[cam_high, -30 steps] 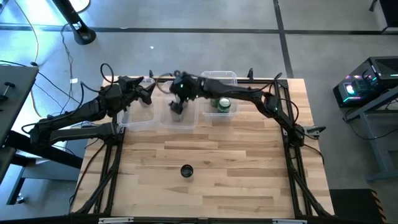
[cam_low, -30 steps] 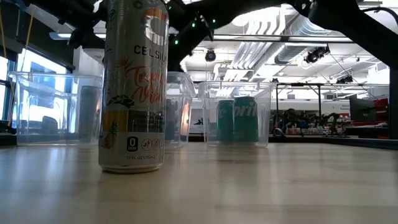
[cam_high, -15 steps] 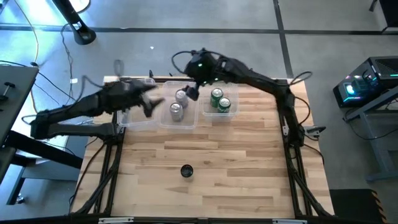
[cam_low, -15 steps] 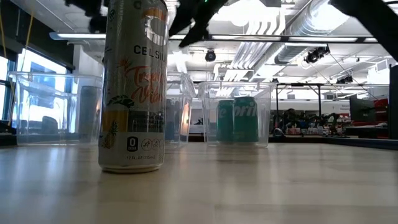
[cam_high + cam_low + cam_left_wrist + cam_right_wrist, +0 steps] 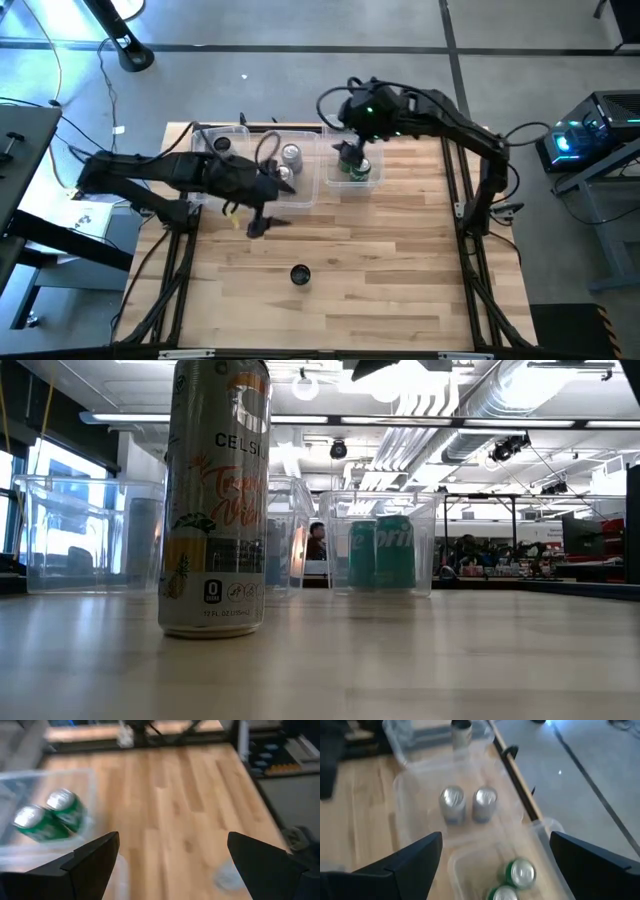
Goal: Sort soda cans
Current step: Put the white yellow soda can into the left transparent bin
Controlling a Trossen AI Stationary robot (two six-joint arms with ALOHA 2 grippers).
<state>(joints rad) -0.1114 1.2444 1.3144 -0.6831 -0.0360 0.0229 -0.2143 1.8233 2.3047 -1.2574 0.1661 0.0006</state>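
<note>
Left gripper (image 5: pixel 262 222): jaws spread, empty, above bare table (image 5: pixel 400 270) just in front of the middle bin (image 5: pixel 300 195). The lone black-topped can (image 5: pixel 300 274) stands beyond it, nearer the front edge. Right gripper (image 5: pixel 347 153): jaws spread, empty, over the right bin (image 5: pixel 352 183) holding two green cans (image 5: pixel 516 872). Two silver cans (image 5: pixel 454 802) stand in the middle bin; another black-topped can (image 5: pixel 221 145) is in the left bin (image 5: pixel 205 140).

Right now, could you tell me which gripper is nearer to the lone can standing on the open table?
The left gripper, open just behind the lone can. The right gripper, also open, hangs far back over the green cans' bin.
</note>
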